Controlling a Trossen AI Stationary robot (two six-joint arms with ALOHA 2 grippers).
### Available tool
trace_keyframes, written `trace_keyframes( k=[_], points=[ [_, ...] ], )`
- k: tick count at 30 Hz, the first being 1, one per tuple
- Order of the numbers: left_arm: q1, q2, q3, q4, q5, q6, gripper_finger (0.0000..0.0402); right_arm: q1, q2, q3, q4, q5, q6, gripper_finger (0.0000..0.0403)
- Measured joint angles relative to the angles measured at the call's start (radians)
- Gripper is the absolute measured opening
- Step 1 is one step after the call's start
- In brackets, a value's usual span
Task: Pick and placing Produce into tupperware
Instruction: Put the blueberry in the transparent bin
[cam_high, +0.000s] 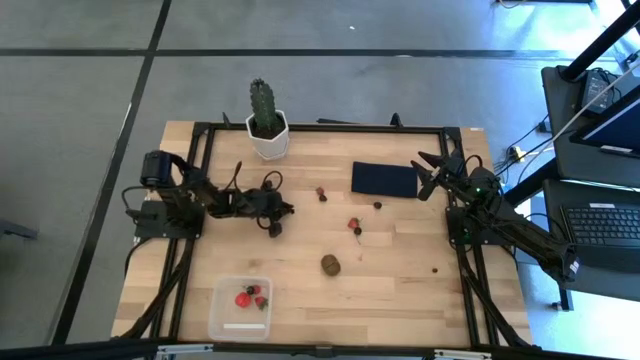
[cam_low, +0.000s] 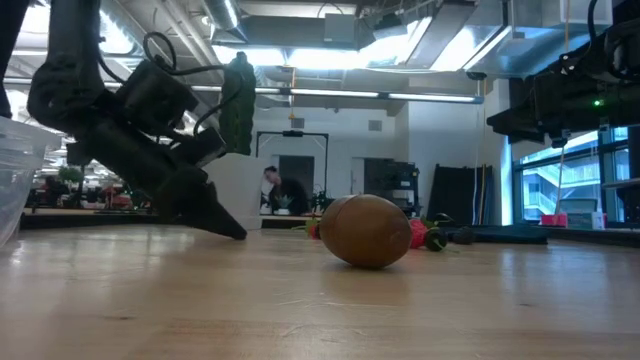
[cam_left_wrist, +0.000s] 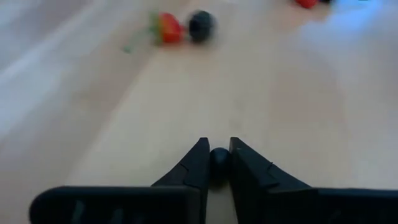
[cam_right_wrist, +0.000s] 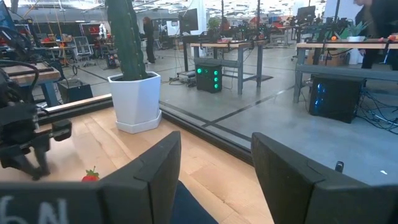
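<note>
My left gripper (cam_high: 284, 218) is low over the table's left middle, shut on a tiny dark berry (cam_left_wrist: 218, 159). It also shows in the low view (cam_low: 225, 225), tips at the wood. A brown kiwi (cam_high: 330, 264) lies on the table, with a strawberry and dark berry (cam_high: 355, 226) beyond it and another pair (cam_high: 321, 193) farther back. The clear tupperware (cam_high: 240, 306) stands at the near left, holding red strawberries (cam_high: 244, 297). My right gripper (cam_high: 425, 172) is open and empty above the table's far right. My left gripper pinches the dark berry's two sides (cam_left_wrist: 218, 154) between its fingertips, at their free ends. The fingers slant down toward the table from the left. Whether the berry rests on the wood or is just clear of it, I cannot tell.
A green cactus in a white pot (cam_high: 266, 127) stands at the far edge. A flat dark navy rectangle (cam_high: 384, 179) lies at the far right, a berry (cam_high: 378, 205) beside it. Another tiny berry (cam_high: 435, 269) lies near the right rail.
</note>
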Motion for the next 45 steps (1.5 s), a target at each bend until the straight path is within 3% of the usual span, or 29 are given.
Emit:
trace_keyframes(
  k=[8, 13, 17, 20, 23, 27, 32, 37, 41, 45],
  points=[
    [-0.001, -0.214, -0.001, -0.017, 0.338, -0.064, 0.0044, 0.0, 0.0, 0.0, 0.0, 0.0, 0.0, 0.0198],
    [-0.001, -0.364, 0.0, -0.005, 0.68, -0.136, 0.0045, 0.0, 0.0, 0.0, 0.0, 0.0, 0.0, 0.0198],
    [-0.03, -0.465, 0.001, -0.001, 0.932, -0.292, 0.0032, 0.0, 0.0, 0.0, 0.0, 0.0, 0.0, 0.0198],
    [-0.088, -0.524, 0.002, -0.001, 1.006, -0.43, 0.0032, 0.0, 0.0, 0.0, 0.0, 0.0, 0.003, 0.0198],
    [-0.167, -0.559, 0.002, -0.001, 0.999, -0.527, 0.0038, 0.0, 0.0, 0.0, 0.0, 0.0, 0.004, 0.0198],
    [-0.283, -0.569, 0.003, -0.067, 0.905, -0.546, 0.0038, 0.0, 0.0, 0.0, 0.0, 0.0, 0.014, 0.0198],
    [-0.395, -0.568, 0.003, -0.231, 0.699, -0.415, 0.0032, 0.0, 0.0, 0.0, 0.003, 0.0, 0.03, 0.0198],
    [-0.509, -0.568, 0.004, -0.244, 0.504, -0.269, 0.0042, 0.0, 0.0, 0.0, 0.005, 0.0, 0.059, 0.0198],
    [-0.594, -0.565, 0.004, -0.3, 0.354, -0.238, 0.0044, 0.0, 0.0, 0.0, 0.002, 0.0, 0.06, 0.0198],
    [-0.663, -0.56, 0.004, -0.308, 0.28, -0.238, 0.0032, 0.0, 0.0, 0.0, 0.002, 0.0, 0.059, 0.0198]
  ],
)
